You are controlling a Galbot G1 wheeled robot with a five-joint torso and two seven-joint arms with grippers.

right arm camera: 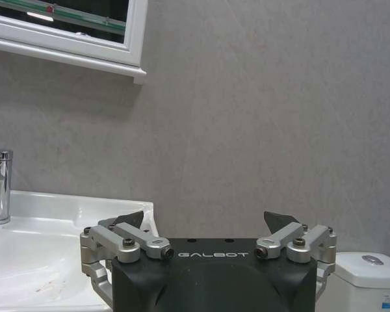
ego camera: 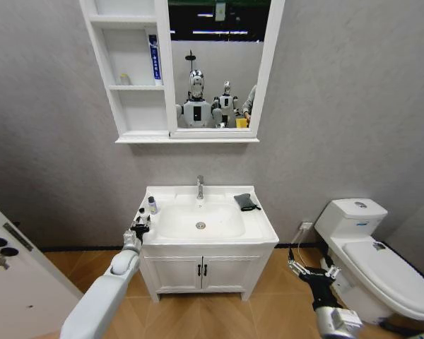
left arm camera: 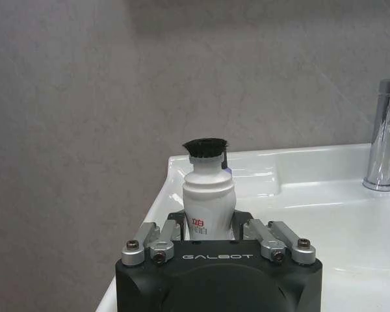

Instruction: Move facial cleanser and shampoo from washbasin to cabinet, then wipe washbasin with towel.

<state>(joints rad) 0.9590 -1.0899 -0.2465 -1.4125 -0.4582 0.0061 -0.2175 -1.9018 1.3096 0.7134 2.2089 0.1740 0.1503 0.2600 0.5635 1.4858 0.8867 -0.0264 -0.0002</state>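
Left arm reaches forward, its claw (ego camera: 140, 229) closed around something; right claw (ego camera: 312, 270) hangs low, fingers spread.

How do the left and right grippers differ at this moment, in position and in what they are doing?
The left gripper is up at the washbasin's left edge; the right gripper hangs lower, beside the vanity toward the toilet. In the left wrist view the left gripper is closed around a white bottle with a black cap; the right gripper is open, holding nothing. Both point toward the wall.
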